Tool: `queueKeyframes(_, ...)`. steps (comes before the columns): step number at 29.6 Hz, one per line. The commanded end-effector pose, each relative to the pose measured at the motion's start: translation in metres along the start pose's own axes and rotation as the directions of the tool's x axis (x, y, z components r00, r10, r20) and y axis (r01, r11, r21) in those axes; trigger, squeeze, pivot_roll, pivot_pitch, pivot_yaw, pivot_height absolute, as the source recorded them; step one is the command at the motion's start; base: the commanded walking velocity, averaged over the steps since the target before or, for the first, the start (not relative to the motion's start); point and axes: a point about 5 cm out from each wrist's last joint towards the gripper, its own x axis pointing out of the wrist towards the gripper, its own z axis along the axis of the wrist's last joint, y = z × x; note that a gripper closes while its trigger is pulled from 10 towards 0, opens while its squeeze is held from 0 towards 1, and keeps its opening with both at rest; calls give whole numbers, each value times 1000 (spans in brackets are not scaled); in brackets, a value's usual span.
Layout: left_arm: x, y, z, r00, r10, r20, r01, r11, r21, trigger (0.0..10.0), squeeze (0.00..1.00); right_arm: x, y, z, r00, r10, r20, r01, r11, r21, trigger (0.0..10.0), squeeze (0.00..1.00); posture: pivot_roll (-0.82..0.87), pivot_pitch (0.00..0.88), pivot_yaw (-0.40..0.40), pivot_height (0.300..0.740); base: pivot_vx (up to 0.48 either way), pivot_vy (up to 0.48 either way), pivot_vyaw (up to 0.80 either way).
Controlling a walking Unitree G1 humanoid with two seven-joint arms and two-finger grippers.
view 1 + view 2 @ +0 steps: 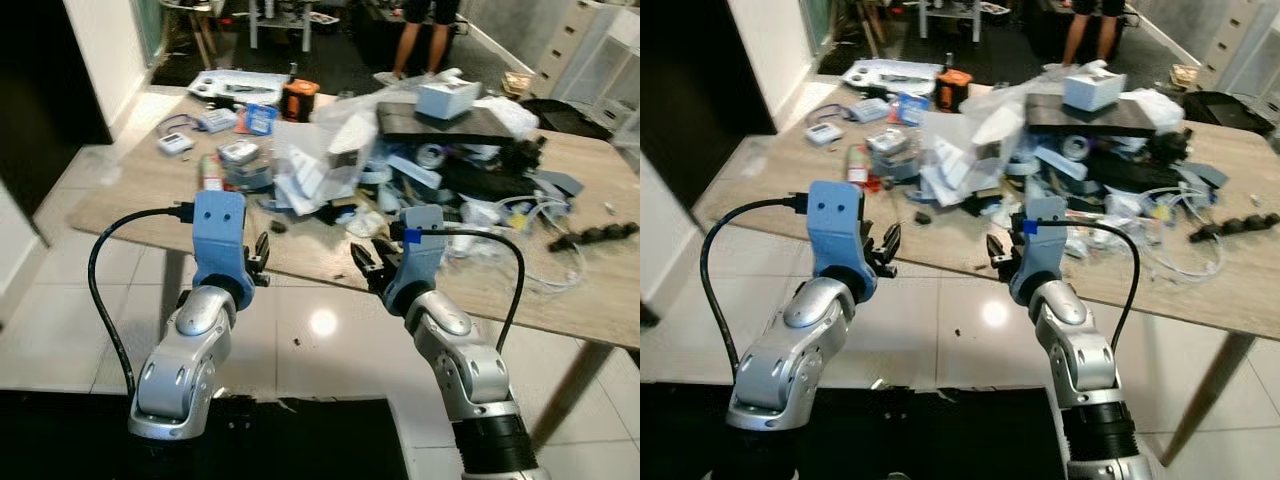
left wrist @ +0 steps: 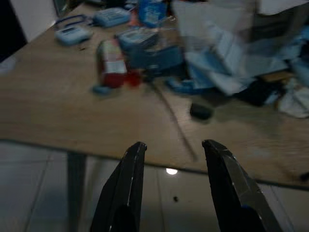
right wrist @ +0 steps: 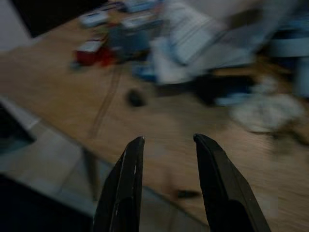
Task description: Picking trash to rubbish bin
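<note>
Nearest, we hold the left gripper (image 1: 258, 262) and right gripper (image 1: 368, 264) at the worktop's (image 1: 130, 200) near edge, jaws of each parted and holding nothing. Beyond them lies a small dark scrap (image 1: 279, 226), between the two and slightly nearer the left; its long axis cannot be told. Farther still, crumpled paper trash (image 1: 310, 180) heaps mid-worktop, with a person's legs (image 1: 420, 40) beyond.
</note>
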Motion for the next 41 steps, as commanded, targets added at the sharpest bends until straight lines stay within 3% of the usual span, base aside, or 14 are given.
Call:
queueKeyframes(1, 0, -4, -3, 1000, -20, -24, 20, 1000, 7, 10000, 0, -4, -4, -2, 1000, -18, -9, 18, 1000, 8, 10000, 0, 13, 112, -58, 740, 0, 0, 0)
queueKeyframes(8, 0, -7, -2, 999, -38, -21, 38, 999, -6, 10000, 0, -5, -6, -3, 1000, -27, -13, 27, 1000, 14, 10000, 0, 12, 119, -54, 740, 0, 0, 0)
queueKeyframes(21, -3, -12, -9, 994, -74, -80, 80, 994, 80, 10000, 0, -16, -10, -7, 997, -70, -16, 71, 996, 53, 10000, 0, 14, 133, -30, 740, 0, -480, 0)
queueKeyframes(24, -1, -12, -9, 994, -64, -85, 69, 996, 54, 10000, 0, -16, -12, -8, 997, -77, -19, 78, 995, 55, 10000, 0, 14, 134, -31, 740, 0, 0, 0)
queueKeyframes(34, -1, -12, -10, 994, -60, -90, 67, 995, 79, 10000, 0, -17, -14, -7, 996, -89, -18, 90, 994, 61, 10000, 0, 15, 132, -25, 740, 0, 0, 0)
queueKeyframes(41, -2, -7, -10, 995, -28, -98, 34, 997, 63, 10000, 0, -14, -8, -6, 997, -70, -19, 71, 995, 66, 10000, 0, 22, 125, -41, 740, 0, 0, 0)
